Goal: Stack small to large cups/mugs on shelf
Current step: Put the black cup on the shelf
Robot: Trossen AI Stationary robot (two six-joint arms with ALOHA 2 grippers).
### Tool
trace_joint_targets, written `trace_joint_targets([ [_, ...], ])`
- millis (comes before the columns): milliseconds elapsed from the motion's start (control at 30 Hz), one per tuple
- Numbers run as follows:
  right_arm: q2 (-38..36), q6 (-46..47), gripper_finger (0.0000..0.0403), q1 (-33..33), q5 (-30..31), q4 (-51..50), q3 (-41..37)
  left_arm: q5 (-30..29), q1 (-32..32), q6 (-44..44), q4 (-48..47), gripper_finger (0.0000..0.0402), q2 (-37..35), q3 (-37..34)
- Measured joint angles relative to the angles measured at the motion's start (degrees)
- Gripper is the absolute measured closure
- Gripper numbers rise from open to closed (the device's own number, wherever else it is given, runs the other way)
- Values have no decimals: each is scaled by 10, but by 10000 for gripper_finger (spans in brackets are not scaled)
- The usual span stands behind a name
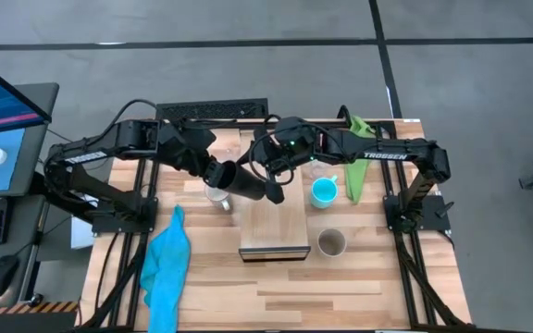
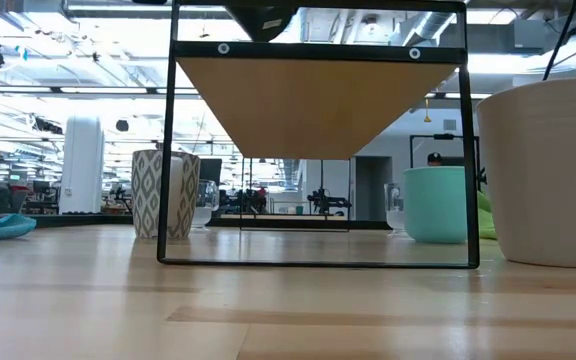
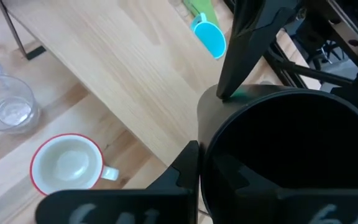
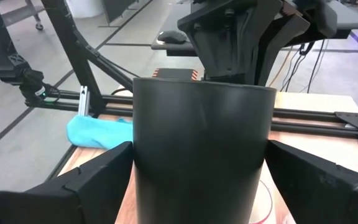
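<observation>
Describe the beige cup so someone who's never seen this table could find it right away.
Find the raised wooden shelf in the middle of the table. Just off its front right corner, on the tabletop, stands the beige cup, upright and open. Unlike the turquoise mug behind it, it is dull grey-beige and shows no handle.

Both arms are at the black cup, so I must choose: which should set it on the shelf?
Right, probably. The left gripper grips the black cup above the shelf; the right gripper already straddles it, with fingers at both sides.
</observation>
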Motion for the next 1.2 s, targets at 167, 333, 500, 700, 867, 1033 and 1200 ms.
trace_joint_targets([
  [167,0,-9,16,1,9,-2,0,3,0,9,7,401,10,0],
  [333,0,-10,16,1,12,-6,-2,4,0,15,6,401,21,0],
  [500,0,-10,16,1,15,-12,-2,6,0,16,7,401,22,0],
  [700,-1,-8,22,1,20,-16,-2,3,0,19,19,401,22,0],
  [867,-1,-6,56,0,21,-19,-1,-4,0,24,19,401,22,0],
  [1033,-1,-5,78,0,21,-20,-1,-9,0,24,14,401,22,0],
  [1200,0,0,77,1,24,-19,-1,-12,0,22,13,387,23,0],
])
